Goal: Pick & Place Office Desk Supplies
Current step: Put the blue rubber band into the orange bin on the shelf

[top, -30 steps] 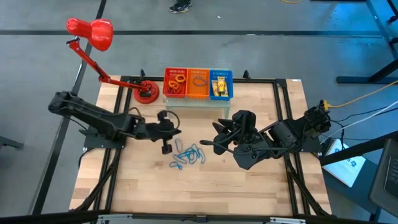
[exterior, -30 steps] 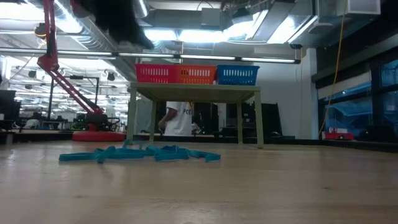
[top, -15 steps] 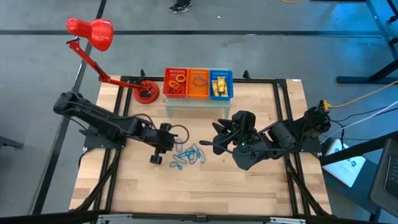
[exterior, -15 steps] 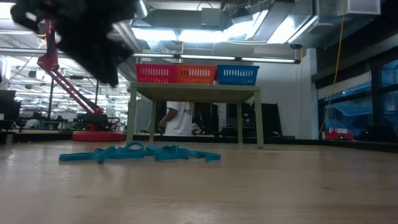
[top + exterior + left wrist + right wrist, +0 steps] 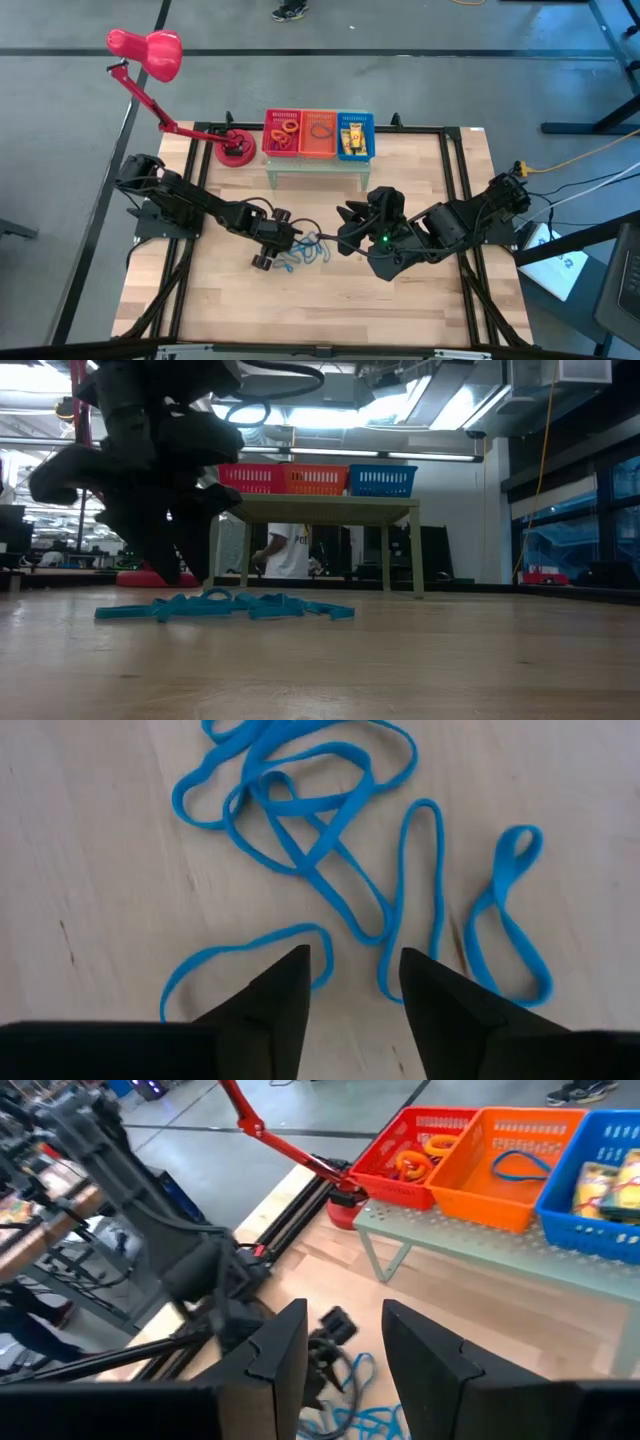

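Left wrist view showed the left gripper [image 5: 352, 985] poised low over the blue band loops [image 5: 350, 850], its fingers a narrow gap apart and holding nothing, with one strand lying just beyond the tips; that spacing looked suited to pinching a single loop out of the tangle rather than scooping the pile. From above, the loops lay near the middle of the table [image 5: 440, 170], between the two arms, with the left gripper at their left edge. The right gripper [image 5: 348, 222] hung just right of the pile, slightly parted and empty, apparently waiting. Far across the table stood a small stand [image 5: 318, 165] bearing the red basket [image 5: 282, 133] with orange loops, the orange basket [image 5: 319, 134] with one blue loop, and the blue basket [image 5: 355, 136] with yellow packets [image 5: 353, 137]. The red desk lamp [image 5: 145, 52] stood at the far left. Overlapping strands seemed the main obstacle.
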